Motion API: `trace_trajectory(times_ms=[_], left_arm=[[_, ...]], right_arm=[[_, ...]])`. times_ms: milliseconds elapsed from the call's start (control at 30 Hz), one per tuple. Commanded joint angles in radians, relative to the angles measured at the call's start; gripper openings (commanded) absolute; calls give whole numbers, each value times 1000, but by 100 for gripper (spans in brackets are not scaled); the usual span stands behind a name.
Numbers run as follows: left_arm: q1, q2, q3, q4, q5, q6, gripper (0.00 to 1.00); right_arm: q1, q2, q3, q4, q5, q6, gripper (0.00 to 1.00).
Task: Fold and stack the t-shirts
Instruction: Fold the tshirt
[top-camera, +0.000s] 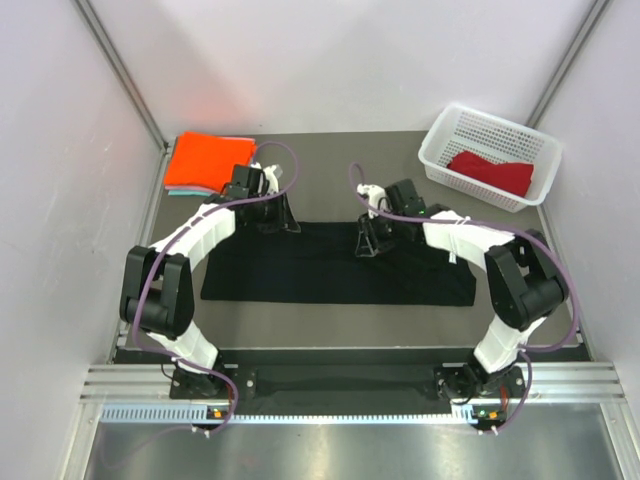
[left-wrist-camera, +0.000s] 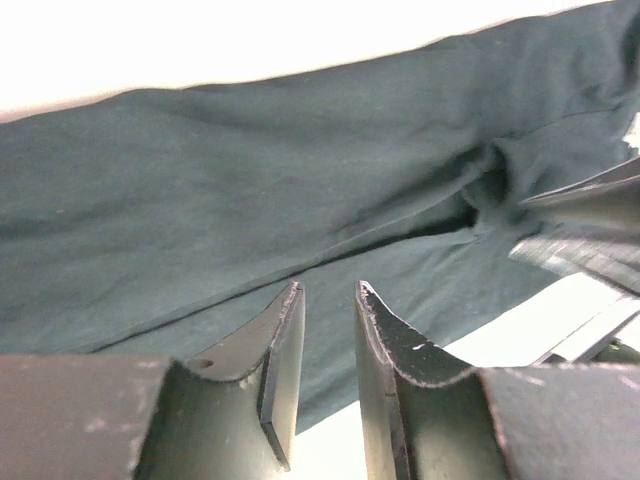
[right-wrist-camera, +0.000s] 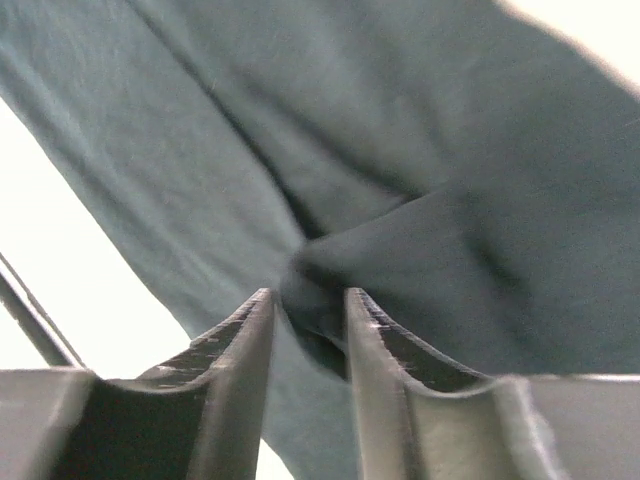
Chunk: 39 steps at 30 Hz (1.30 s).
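T-shirts sit in three spots across the table (top-camera: 330, 330).

Far left corner: orange t-shirt (top-camera: 208, 160), folded square, on top of a pale teal t-shirt (top-camera: 178, 191) that shows only as an edge strip. I read this as the finished stack.

Left gripper (top-camera: 283, 220) hovers near the far edge of the black t-shirt (top-camera: 330, 278), near its left end. The black t-shirt lies mid-table as a long flat band running left to right, likely already folded once lengthwise. Right gripper (top-camera: 366, 245) hovers just inside the same far edge, right of centre. With two arms spaced along one edge, the aim, I judge, is to lift that edge evenly and carry it over for the next fold.

Far right corner: white mesh basket (top-camera: 440, 150) with the dark red t-shirt (top-camera: 492, 172) crumpled inside, not yet taken.

Views differ. The overhead view gives the layout but hides the fingertips. The right wrist view shows a bunched fold of black cloth just beyond the parted fingers (right-wrist-camera: 250, 330), and those jaws are opening. The left wrist view backs this from the side: the cloth puckers toward the right gripper's tips at the right of that view. The left jaws stand a narrow gap apart over the cloth edge. Whether any cloth is pinched between them I cannot tell, as the gap is dark and close to the lens.
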<state>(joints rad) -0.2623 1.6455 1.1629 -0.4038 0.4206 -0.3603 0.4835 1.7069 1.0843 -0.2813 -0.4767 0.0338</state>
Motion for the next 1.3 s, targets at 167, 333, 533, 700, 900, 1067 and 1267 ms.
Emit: trace_trajectory(times_ms=[167,333,533,700,900,1067,1267], left_arm=[[-28,-12,-84,186,118,-98,33],[-106,-4,-127,301,148,-163,34],[-204,49,-155,470,164,-206,35],[-256,131,-143,548,165,-239,36],[-293,206,-140,623,159,-266,35],[-301,227,-146,663,173,-275,35],[-302,247,-120,652,165,-272,35]], right_arm=[[50,-174,-6,-105,271,204,40],[52,-329,-72,-170,472,442,41],[52,-423,-199,-203,544,454,38],[52,-421,-250,-260,604,540,38],[52,-437,-339,-268,676,730,35],[53,-493,-422,-237,650,843,34],[53,-523,-474,-191,630,934,34]])
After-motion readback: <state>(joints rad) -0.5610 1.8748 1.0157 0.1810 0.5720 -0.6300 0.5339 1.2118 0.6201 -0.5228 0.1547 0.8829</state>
